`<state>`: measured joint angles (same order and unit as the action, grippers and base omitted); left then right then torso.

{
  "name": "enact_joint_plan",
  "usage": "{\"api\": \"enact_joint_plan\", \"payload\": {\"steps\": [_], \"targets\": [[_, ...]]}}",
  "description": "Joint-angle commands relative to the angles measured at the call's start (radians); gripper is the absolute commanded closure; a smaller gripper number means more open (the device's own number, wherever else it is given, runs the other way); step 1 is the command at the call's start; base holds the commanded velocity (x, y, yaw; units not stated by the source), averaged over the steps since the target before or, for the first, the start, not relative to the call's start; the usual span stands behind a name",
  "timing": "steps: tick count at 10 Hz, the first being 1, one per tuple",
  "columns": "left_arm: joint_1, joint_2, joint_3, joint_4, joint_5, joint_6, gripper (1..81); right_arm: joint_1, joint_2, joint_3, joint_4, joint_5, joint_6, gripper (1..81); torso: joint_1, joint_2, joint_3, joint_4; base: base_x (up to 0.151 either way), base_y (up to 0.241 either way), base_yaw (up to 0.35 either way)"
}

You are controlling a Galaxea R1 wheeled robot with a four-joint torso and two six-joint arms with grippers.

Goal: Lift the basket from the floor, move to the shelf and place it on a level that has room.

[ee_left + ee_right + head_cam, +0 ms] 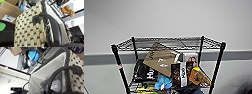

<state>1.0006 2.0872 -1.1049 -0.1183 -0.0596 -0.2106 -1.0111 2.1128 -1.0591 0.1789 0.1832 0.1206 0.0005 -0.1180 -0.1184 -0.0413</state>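
Basket (30, 31) shows very close in both wrist views, a cream-white woven wall with a dark braided rim and a grey cloth lining (50, 70) inside. In the left wrist view 1 black loop handle (50, 22) arches over the rim; in the right wrist view the other handle (62, 72) curves across the lining. Fingers of either gripper cannot be made out, so I cannot tell if they are wide, narrow or closed on the handles. Beside the basket stands the shelf (121, 67), a black wire rack against a pale wall. Its top level (169, 43) is a flat wire grid. On the tier below are a brown cardboard box (160, 62), a blue plush toy (162, 82), a brown plush toy (199, 75) and some packages (181, 73).
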Motion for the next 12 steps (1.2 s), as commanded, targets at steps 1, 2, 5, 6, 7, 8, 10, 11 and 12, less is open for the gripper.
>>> {"api": "enact_joint_plan", "payload": {"steps": [1,2,5,6,7,8,10,11,12], "targets": [[-0.153,-0.028,0.189,0.049,-0.017,0.017,81.1,0.14,-0.031,0.148,0.007,-0.024,0.01,81.1,0.0,0.0,0.0,0.0,0.0,0.0,0.0],[-0.161,-0.038,0.206,0.048,-0.017,0.017,81.1,0.145,-0.04,0.163,0.008,-0.024,0.01,81.1,0.0,0.0,0.0,0.0,0.0,0.0,0.0],[-0.193,-0.077,0.255,0.045,-0.019,0.011,81.1,0.171,-0.081,0.228,0.008,-0.024,0.01,81.1,0.0,0.0,0.0,0.0,0.0,0.0,0.0],[-0.205,-0.088,0.27,0.043,-0.019,0.01,81.1,0.179,-0.095,0.243,0.01,-0.024,0.01,81.1,0.0,0.0,0.0,0.0,0.0,0.0,0.0],[-0.216,-0.097,0.289,0.042,-0.019,0.008,81.1,0.191,-0.109,0.259,0.011,-0.024,0.011,81.1,0.0,0.0,0.0,0.0,0.0,0.0,0.0],[-0.231,-0.108,0.309,0.042,-0.019,0.008,81.1,0.205,-0.121,0.275,0.023,-0.024,0.013,81.1,0.0,0.0,0.0,0.0,0.0,0.0,0.0],[-0.267,-0.136,0.348,0.04,-0.019,0.007,81.1,0.251,-0.141,0.301,0.057,-0.027,0.013,81.1,0.0,0.0,0.0,0.0,0.0,0.0,0.0],[-0.292,-0.15,0.37,0.039,-0.019,0.005,81.1,0.277,-0.149,0.321,0.073,-0.028,0.013,81.1,0.0,0.0,0.0,0.0,0.0,0.0,0.0],[-0.312,-0.162,0.388,0.039,-0.017,0.005,81.1,0.301,-0.156,0.337,0.088,-0.031,0.013,81.1,0.0,0.0,0.0,0.0,0.0,0.0,0.0]]}}
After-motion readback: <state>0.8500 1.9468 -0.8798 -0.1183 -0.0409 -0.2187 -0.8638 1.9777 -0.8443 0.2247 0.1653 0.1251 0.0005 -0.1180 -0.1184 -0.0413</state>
